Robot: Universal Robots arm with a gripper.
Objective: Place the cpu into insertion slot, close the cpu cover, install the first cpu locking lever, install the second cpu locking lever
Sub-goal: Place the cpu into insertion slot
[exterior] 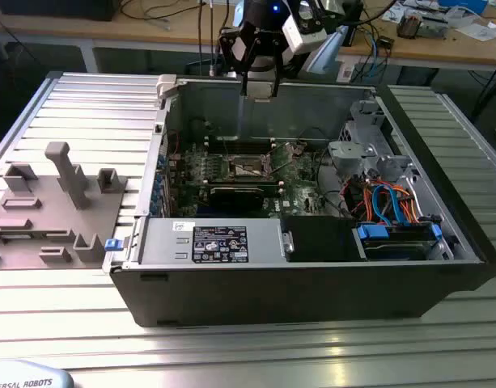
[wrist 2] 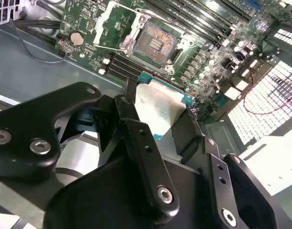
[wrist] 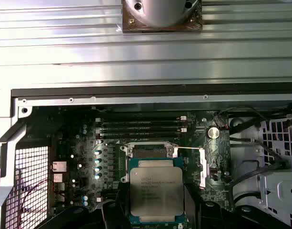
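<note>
My gripper (exterior: 260, 85) hangs above the open computer case, over its back wall, shut on the cpu. The cpu (wrist: 156, 192) is a flat square chip with a silver-grey top on a green-blue base, and its edges sit between the black fingers (wrist 2: 136, 138) in both wrist views. The insertion slot (wrist 2: 153, 42) lies bare below on the green motherboard (exterior: 296, 190), its dark contact field glinting gold. The cpu cover (wrist 2: 104, 21) stands flipped up beside the slot. In the exterior view the slot (exterior: 252, 167) lies well below the gripper.
Long black memory slots (wrist 2: 198, 19) run beside the socket, with a coin cell (wrist 2: 77, 38) nearby. A labelled power supply box (exterior: 211, 241) and a drive bay with blue and orange cables (exterior: 393, 218) fill the case front. A grey fixture (exterior: 61, 202) lies on the exterior view's left.
</note>
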